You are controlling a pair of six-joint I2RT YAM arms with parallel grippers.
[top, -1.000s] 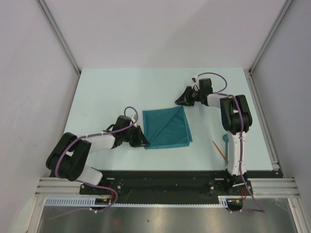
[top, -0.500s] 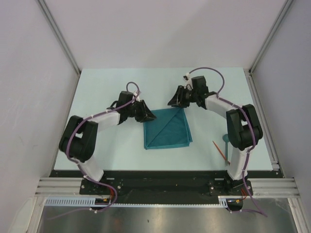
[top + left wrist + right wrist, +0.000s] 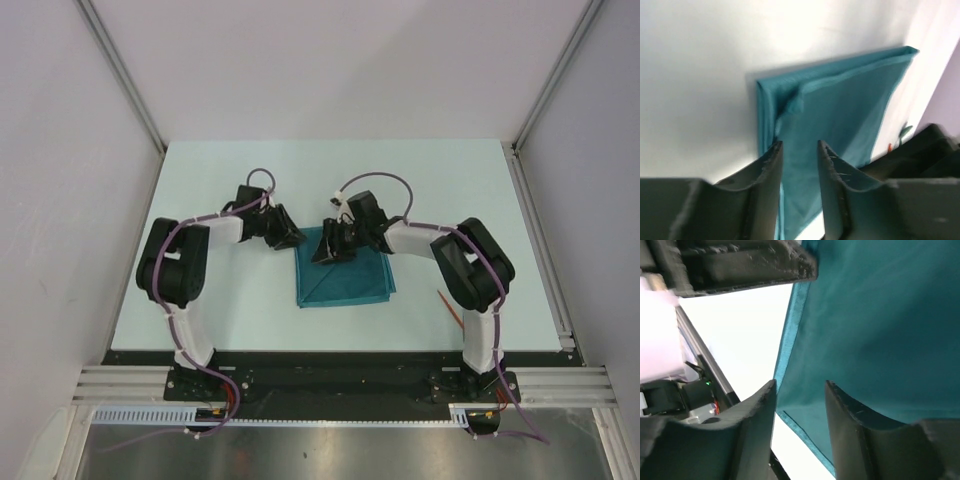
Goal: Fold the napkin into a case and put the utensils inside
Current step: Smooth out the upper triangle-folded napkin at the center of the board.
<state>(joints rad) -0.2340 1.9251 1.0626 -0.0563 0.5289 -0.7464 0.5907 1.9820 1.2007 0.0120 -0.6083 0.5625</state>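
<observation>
We see the teal napkin (image 3: 350,275) lying folded into a roughly square pad, with a diagonal crease, flat near the middle of the table (image 3: 230,300). The left gripper (image 3: 285,232) hangs just beside the pad's far-left corner. In its wrist view its fingers stand a narrow gap apart with nothing between them, and the hemmed edge of the cloth lies below. The right gripper (image 3: 328,245) is poised over the far part of the napkin. In its wrist view its fingers are parted somewhat wider, also empty, above the cloth. An orange-red utensil (image 3: 449,304) lies on the table to the right, well apart from the napkin and partly hidden behind the right arm.
</observation>
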